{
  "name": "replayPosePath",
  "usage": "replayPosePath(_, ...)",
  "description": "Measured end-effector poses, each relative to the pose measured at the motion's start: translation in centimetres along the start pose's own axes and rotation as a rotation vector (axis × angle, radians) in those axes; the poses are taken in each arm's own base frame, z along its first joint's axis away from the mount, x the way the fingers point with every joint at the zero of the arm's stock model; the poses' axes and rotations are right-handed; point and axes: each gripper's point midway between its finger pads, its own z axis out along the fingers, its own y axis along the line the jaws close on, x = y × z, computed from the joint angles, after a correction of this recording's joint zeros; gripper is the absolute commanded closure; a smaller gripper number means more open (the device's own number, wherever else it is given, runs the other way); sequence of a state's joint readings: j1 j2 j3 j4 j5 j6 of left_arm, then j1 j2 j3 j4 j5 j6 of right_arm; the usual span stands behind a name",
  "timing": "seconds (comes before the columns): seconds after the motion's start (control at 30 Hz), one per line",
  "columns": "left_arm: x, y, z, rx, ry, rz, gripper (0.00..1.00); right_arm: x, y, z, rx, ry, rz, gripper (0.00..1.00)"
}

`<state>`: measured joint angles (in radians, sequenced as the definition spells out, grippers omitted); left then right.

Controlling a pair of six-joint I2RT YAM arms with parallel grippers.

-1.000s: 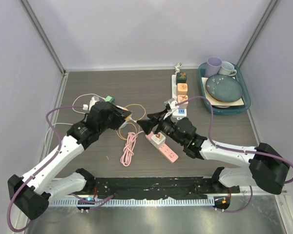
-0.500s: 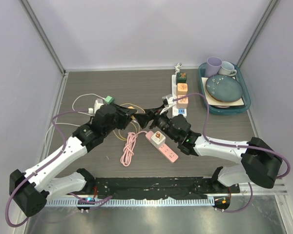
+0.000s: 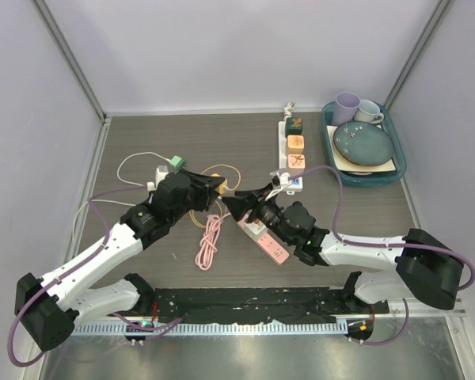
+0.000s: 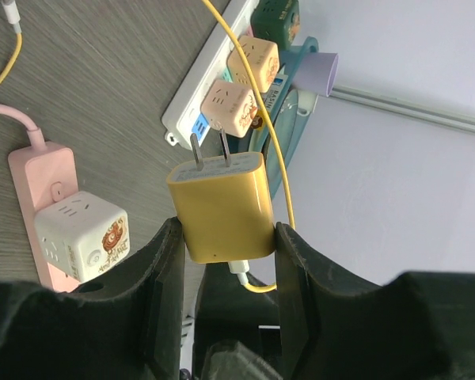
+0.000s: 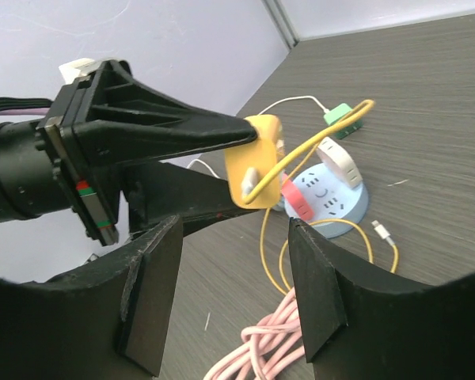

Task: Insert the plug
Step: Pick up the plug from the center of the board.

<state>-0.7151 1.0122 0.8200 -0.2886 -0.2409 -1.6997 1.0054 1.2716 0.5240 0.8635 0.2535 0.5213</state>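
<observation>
Above the table (image 3: 142, 134), the left claw (image 4: 226, 237) grips the yellow plug (image 4: 220, 202), with one finger pressed on each side (the two metal pins stick out, away from the claw). A yellow wire (image 4: 283, 158) runs from the plug's back end. The right claw (image 5: 236, 237) is open part way and holds nothing. It faces the plug and is very near it. Below, on the table, lies the pink strip (image 3: 263, 237), with a white cube (image 4: 83, 229) stuck in it.
</observation>
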Motion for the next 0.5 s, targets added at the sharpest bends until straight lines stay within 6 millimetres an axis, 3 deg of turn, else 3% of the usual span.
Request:
replayPosePath(0.27,0.6,-0.1,-0.2,0.003,0.015,-0.014,0.8,0.7,0.2,0.5,0.0,-0.012,-0.002,0.39)
replayPosePath(0.5,1.0,-0.1,-0.2,0.005,0.024,-0.014,0.8,-0.4,0.0,1.7,0.034,-0.061,-0.025,0.44)
